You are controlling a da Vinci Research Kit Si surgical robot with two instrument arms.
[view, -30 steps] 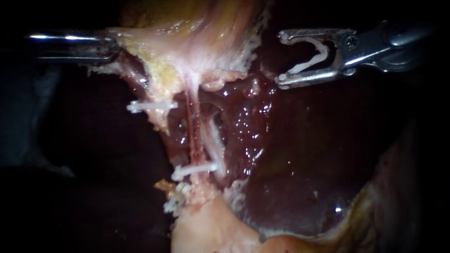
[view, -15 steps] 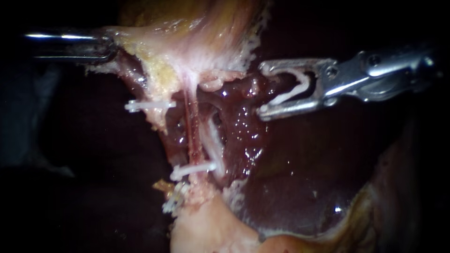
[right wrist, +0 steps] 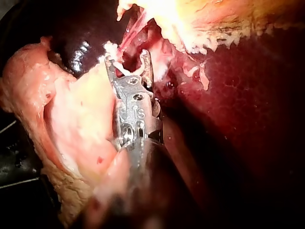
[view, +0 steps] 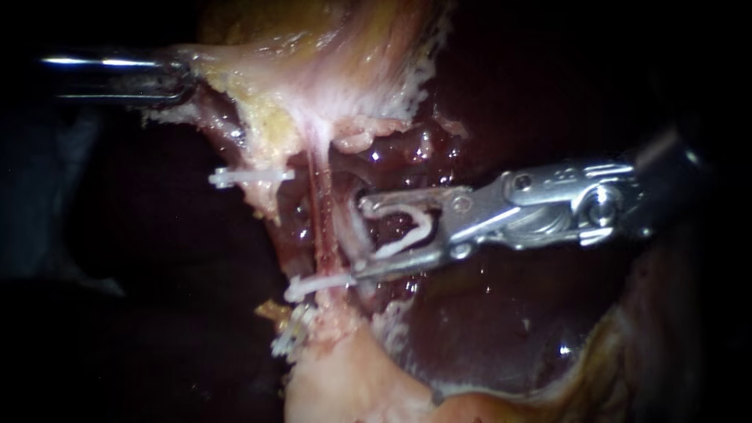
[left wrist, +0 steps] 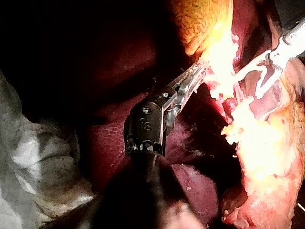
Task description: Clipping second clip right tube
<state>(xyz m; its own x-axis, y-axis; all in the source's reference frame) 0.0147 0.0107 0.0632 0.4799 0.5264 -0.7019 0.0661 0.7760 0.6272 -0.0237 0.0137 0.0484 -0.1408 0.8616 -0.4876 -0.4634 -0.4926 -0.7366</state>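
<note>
Where the right tube lay: the thin red right tube ran from near to far in the middle of the scene, just left of a pale whitish strand. It sat at the mouth of the right instrument's jaws, but whether it touched their tips could not be told.
Right instrument: the silver right instrument (view: pixel 363 237) came in from the right. Its jaws were spread wide and both bore on the open white plastic clip (view: pixel 409 233) seated between them.
Left instrument: the dark-shafted left instrument (left wrist: pixel 198 74) reached in from the far left. Its jaws pinched the edge of the pale yellowish tissue (view: pixel 313 70).
Clips on the tissue: a far white clip (view: pixel 251 177) stuck out to the left of the red tube. A near white clip (view: pixel 321 283) lay across the red tube, its right end just beside the right instrument's nearer jaw tip.
Liver: the glossy dark red liver (view: pixel 486 313) filled the right of the scene.
</note>
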